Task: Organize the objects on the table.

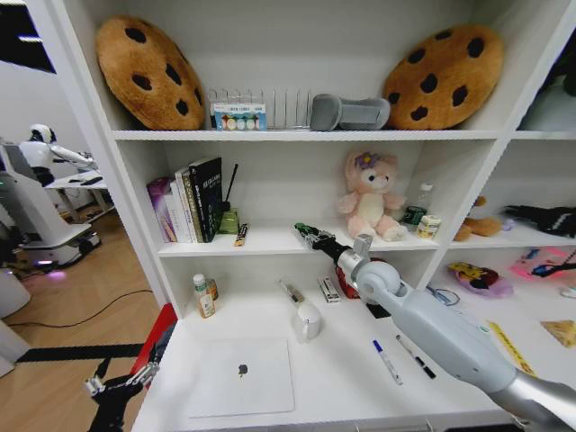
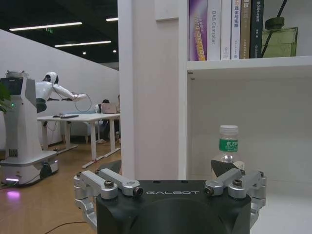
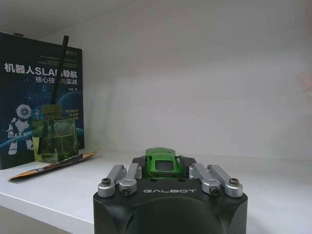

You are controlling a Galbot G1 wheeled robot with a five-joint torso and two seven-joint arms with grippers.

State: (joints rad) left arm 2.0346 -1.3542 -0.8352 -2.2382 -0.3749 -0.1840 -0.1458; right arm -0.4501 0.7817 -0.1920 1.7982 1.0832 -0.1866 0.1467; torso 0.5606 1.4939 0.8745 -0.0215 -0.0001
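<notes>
My right gripper (image 1: 312, 237) reaches over the middle shelf (image 1: 270, 243), shut on the tiny green toy car (image 3: 162, 164), which sits between the fingers just above the shelf board. On the white table (image 1: 346, 382) lie the closed silver laptop (image 1: 241, 378), the blue-capped white marker (image 1: 387, 361) and the thin black pen (image 1: 416, 356). My left gripper (image 1: 117, 385) hangs low beside the table's left end, open and holding nothing (image 2: 168, 187).
A dark book (image 3: 39, 92), a green diffuser bottle (image 3: 52, 139) and a flat packet (image 3: 53, 165) stand on the shelf beside the car. A plush rabbit (image 1: 367, 196) sits further right. A white mug (image 1: 308, 319) and a small bottle (image 1: 203, 295) stand at the table's back.
</notes>
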